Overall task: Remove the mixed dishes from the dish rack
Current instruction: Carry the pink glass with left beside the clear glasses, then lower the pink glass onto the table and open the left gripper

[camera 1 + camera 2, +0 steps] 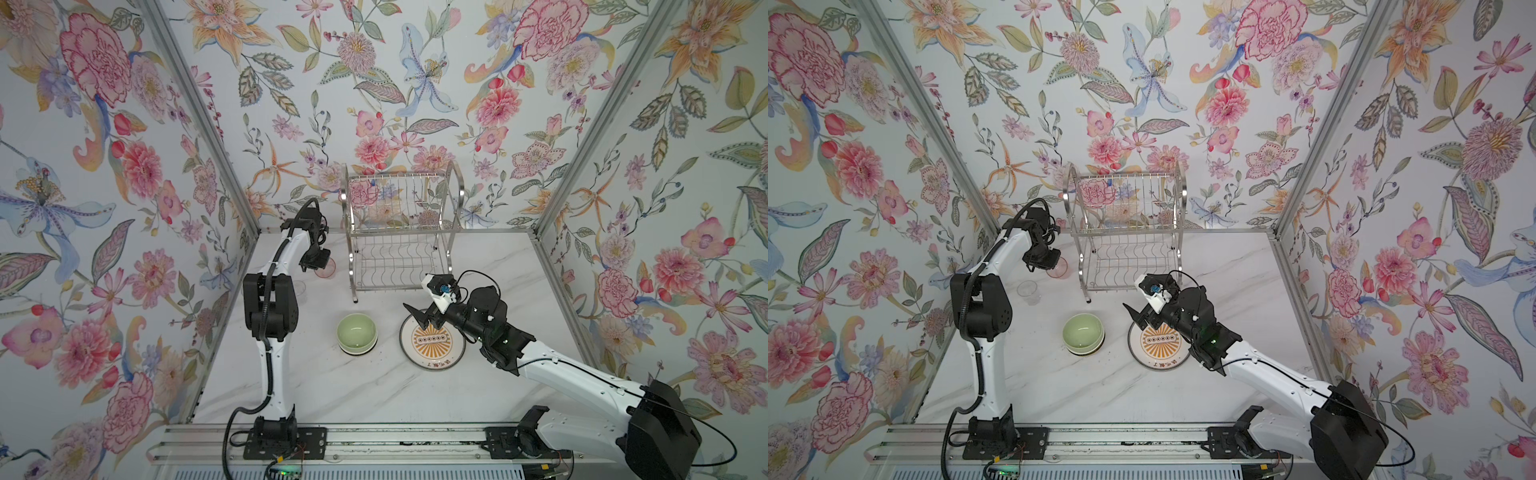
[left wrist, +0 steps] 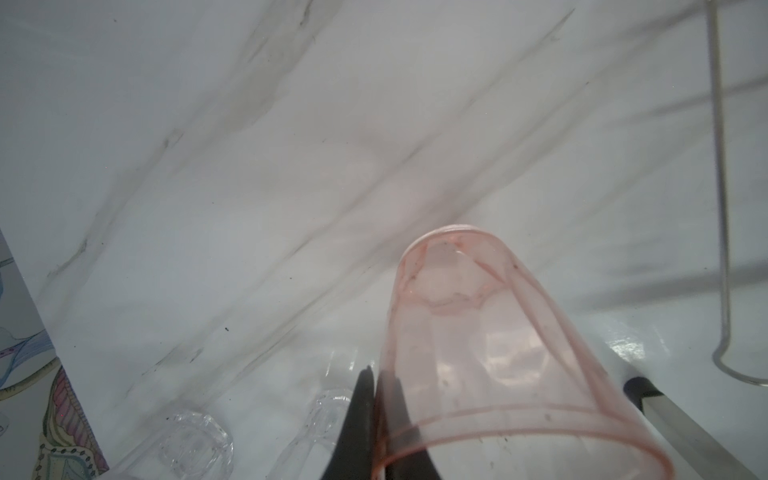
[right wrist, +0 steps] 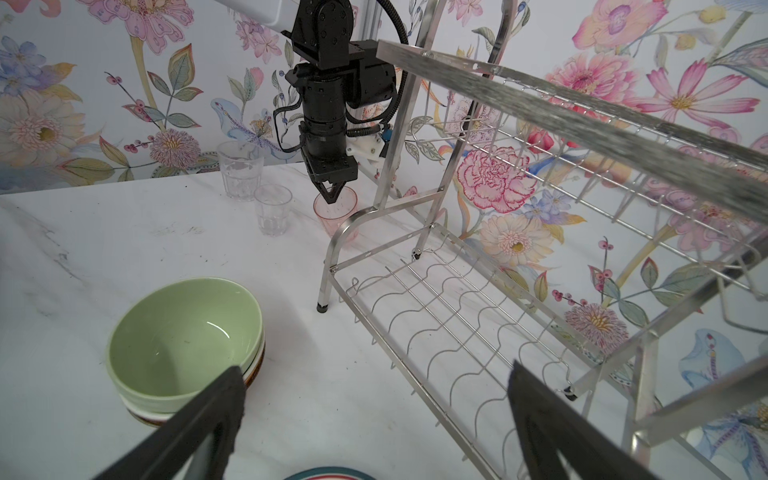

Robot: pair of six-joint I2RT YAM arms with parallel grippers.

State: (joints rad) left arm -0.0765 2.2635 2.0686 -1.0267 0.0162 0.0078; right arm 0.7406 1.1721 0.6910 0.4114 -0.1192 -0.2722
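Left claw (image 3: 333, 195) pinches the pink cup (image 2: 478, 353) by its wall, near the desk's (image 1: 374, 395) back-left corner, just beside the emptied dish rack (image 1: 399, 232). A careless release could topple it into the clear cups (image 3: 272, 210) (close neighbours). Right claw (image 3: 374, 370) gapes wide, empty.

The bowl (image 1: 356, 332) is pale green; the plate (image 1: 432, 345) is white with an orange sunburst. The cup (image 2: 478, 353) is translucent pink, the dish rack (image 1: 401, 230) shiny silver.
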